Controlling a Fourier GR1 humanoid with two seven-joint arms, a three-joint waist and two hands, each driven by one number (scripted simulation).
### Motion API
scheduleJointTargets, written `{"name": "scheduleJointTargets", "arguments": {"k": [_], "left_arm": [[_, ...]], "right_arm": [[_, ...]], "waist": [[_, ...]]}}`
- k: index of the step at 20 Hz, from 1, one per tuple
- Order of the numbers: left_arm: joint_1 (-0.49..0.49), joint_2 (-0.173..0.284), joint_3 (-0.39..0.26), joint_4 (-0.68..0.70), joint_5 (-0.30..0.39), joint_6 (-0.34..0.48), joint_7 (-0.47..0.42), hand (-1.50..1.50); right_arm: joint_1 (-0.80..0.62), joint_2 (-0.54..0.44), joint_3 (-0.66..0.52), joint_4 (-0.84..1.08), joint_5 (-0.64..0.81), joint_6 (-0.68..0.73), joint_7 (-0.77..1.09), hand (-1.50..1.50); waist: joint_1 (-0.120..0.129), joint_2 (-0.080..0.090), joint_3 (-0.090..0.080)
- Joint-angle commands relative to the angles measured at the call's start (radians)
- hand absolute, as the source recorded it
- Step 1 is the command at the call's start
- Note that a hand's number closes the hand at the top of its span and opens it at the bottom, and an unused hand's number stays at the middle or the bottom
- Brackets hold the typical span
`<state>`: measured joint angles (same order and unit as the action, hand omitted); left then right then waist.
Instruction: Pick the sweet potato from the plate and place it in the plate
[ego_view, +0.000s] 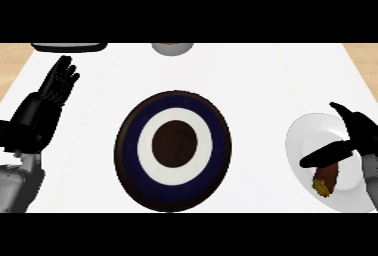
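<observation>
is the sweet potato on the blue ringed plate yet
No, the sweet potato lies on the white plate at the right, under the right hand; the dark ringed plate holds nothing.

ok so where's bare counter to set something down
Bare counter lies between the dark plate and white plate, and between the dark plate and left hand. It is crowded on the white plate, where the right hand is over the sweet potato.

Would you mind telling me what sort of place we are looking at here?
Probably a kitchen counter: a white worktop bears a dark ringed plate and a white plate with a sweet potato under the right hand. The left hand rests open at the view's left.
</observation>
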<state>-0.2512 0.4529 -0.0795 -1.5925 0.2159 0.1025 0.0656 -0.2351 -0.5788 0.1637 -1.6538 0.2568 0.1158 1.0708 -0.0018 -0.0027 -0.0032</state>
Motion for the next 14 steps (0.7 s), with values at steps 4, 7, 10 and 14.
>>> {"name": "scheduleJointTargets", "arguments": {"k": [4, 7, 10, 14], "left_arm": [[-0.011, -0.035, -0.005, 0.017, -0.038, 0.001, -0.016, 0.00], [-0.060, -0.021, 0.025, 0.052, -0.019, -0.030, -0.006, 0.00], [-0.031, -0.039, 0.008, 0.018, -0.030, -0.018, 0.004, 0.00], [0.006, -0.028, 0.026, -0.053, -0.015, -0.030, 0.044, 0.00]], "right_arm": [[-0.008, -0.024, 0.009, 0.043, -0.024, 0.111, 0.144, -1.50], [-0.021, 0.024, 0.064, 0.059, 0.033, 0.076, 0.198, -1.50], [-0.046, -0.020, 0.038, 0.137, 0.012, 0.139, 0.210, -1.50], [0.005, -0.032, 0.018, 0.160, -0.007, 0.153, 0.181, -1.50]], "waist": [[0.000, 0.002, 0.003], [0.001, 0.004, 0.002], [0.011, 0.005, 0.002], [0.011, 0.002, 0.003]]}}
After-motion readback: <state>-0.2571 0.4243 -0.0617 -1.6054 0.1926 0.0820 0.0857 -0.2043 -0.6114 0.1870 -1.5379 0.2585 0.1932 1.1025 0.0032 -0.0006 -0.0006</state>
